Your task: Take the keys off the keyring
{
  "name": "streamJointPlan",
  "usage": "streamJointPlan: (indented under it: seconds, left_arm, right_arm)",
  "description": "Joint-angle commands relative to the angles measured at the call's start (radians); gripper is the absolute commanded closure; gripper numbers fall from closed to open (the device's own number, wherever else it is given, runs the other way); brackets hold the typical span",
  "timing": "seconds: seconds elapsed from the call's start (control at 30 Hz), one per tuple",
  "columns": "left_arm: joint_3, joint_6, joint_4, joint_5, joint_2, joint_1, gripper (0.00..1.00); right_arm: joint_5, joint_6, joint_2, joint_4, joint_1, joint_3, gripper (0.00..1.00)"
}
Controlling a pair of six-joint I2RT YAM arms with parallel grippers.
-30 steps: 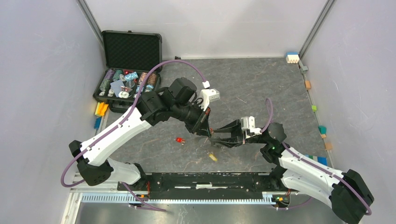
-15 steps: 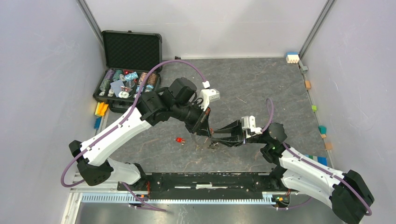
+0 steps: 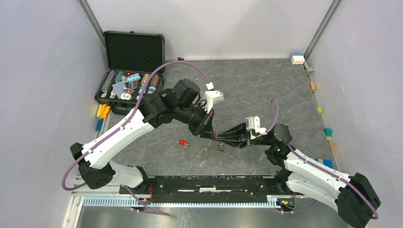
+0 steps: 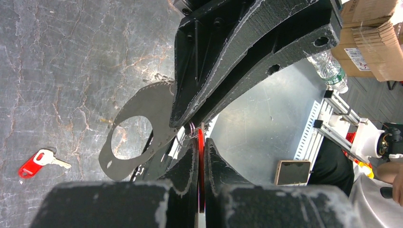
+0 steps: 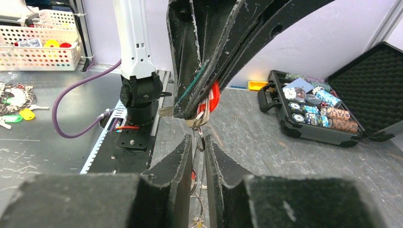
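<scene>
Bright even overhead light, soft shadows; wrist views blurred near lens.

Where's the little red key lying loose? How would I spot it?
Start at the grey table, beneath the left arm's gripper. The red key lies flat just left of it, alone: bright red head, short silver blade.
</scene>
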Motion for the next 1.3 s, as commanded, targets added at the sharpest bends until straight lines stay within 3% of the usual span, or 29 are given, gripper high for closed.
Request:
streamJointPlan:
  seconds: [0.0,0.37,1.27]
  left_arm:
    - [0.013,0.043,0.029,0.021,-0.003,0.005,0.98]
    - [0.017,0.05,0.013,0.003,-0.015,0.006,0.98]
    - [-0.018,0.045,0.013,-0.031,-0.056,0.006,0.98]
  right_arm:
    - [0.014,0.021,0.005,0.02,0.007,0.042,0.81]
    - [0.05,-0.011,-0.016,-0.055,0.006,0.048,1.0]
    - [0.141,0.037,-0.062,-0.107,0.007,0.064,1.0]
